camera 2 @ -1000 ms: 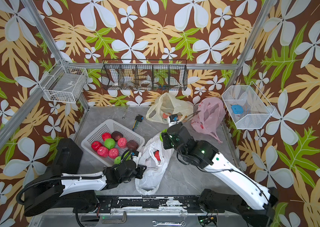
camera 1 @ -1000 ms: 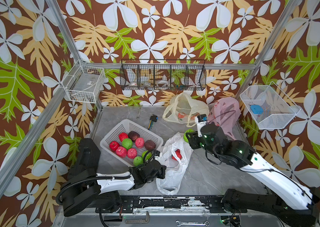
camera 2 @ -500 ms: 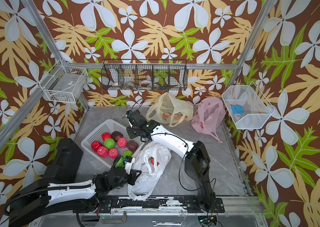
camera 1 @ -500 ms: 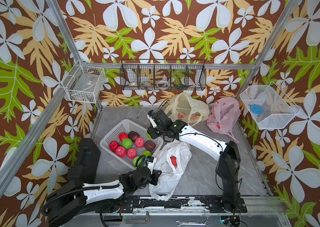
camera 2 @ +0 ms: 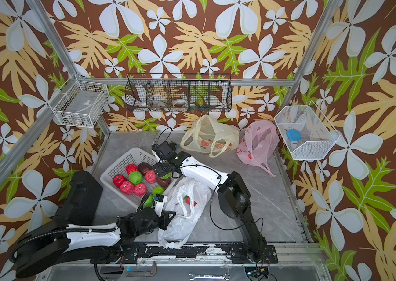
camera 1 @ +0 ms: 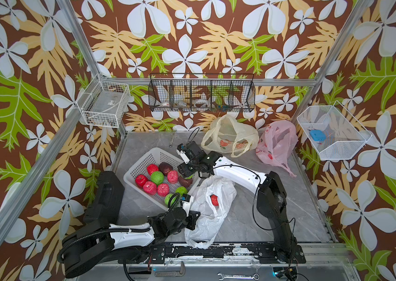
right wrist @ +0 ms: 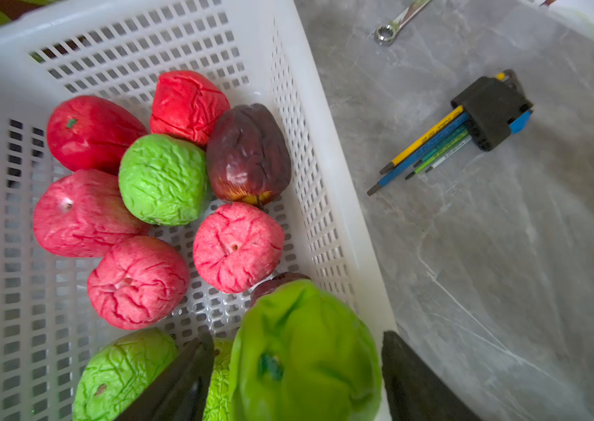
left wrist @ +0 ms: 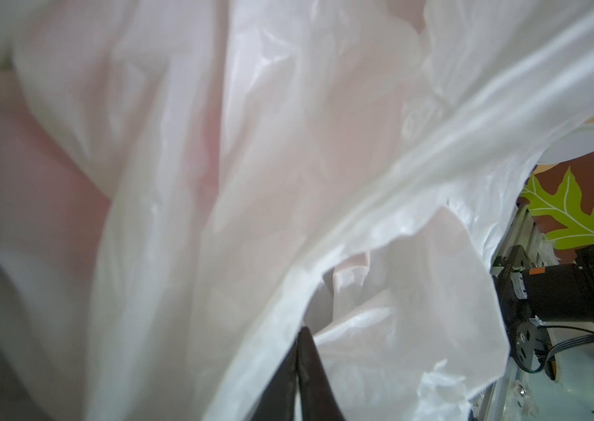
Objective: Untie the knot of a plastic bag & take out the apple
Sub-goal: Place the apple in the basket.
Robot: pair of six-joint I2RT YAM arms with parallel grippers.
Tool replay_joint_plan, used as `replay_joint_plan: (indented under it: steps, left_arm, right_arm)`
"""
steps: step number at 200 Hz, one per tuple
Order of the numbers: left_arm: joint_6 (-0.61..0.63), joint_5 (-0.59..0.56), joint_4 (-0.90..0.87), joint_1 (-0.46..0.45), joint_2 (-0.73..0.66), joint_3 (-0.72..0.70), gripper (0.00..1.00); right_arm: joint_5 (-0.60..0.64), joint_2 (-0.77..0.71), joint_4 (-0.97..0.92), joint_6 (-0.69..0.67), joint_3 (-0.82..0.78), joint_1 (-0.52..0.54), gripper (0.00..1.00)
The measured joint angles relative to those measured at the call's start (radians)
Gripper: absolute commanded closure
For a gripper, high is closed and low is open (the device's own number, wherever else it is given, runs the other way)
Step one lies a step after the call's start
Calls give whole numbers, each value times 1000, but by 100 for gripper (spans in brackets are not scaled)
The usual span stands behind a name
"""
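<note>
A smooth, glossy green apple (right wrist: 306,353) is sitting between the fingers of the right gripper (right wrist: 299,337). The jaws are standing apart, with a sliver of gap showing on one side of the fruit, and whether the other finger is pressing it I cannot tell. The apple is hanging over the near corner of a white slotted plastic basket (right wrist: 324,164). Ahead of the fingertips, the basket is holding wrinkled fruit: pink-red ones, green ones and a dark maroon one.

Behind that gripper, under its forearm, the white plastic bag (camera 1: 211,216) is lying crumpled and open on the table, thin and translucent, with a red apple (camera 1: 214,200) showing in it. The left gripper (camera 1: 192,220) is sitting at the bag's edge on the side toward the basket. In the left wrist view its black fingers (left wrist: 310,364) are pressed together on a fold of the film.

The table (camera 1: 301,206) is grey and marble-veined, matte. Beyond the basket wall from the right gripper, a set of coloured hex keys (right wrist: 470,124) in a black holder and a steel wrench (right wrist: 393,25) are lying on it. Farther off, a yellowish bag (camera 1: 229,137) and a pink bag (camera 1: 277,143) are slumping against the back wall. Floral wallpaper (camera 1: 192,36) in brown, green and white is covering the walls, aluminium rails are framing the cell, and wire baskets (camera 1: 201,92) are hanging from them.
</note>
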Motion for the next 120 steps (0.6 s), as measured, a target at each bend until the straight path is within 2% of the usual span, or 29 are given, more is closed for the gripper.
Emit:
replay_joint_plan:
  steps: [42, 77, 97, 120]
  left_arm:
    - [0, 35, 54, 0, 59, 13, 100]
    - [1, 50, 75, 0, 73, 18, 100]
    - [0, 59, 82, 0, 77, 18, 100]
    - [4, 65, 84, 0, 81, 16, 100]
  right_arm:
    - [24, -82, 4, -2, -31, 0, 29]
    - [14, -122, 3, 29, -127, 0, 47]
    - [-4, -99, -23, 37, -158, 0, 51]
    - [-31, -6, -51, 39, -95, 0, 55]
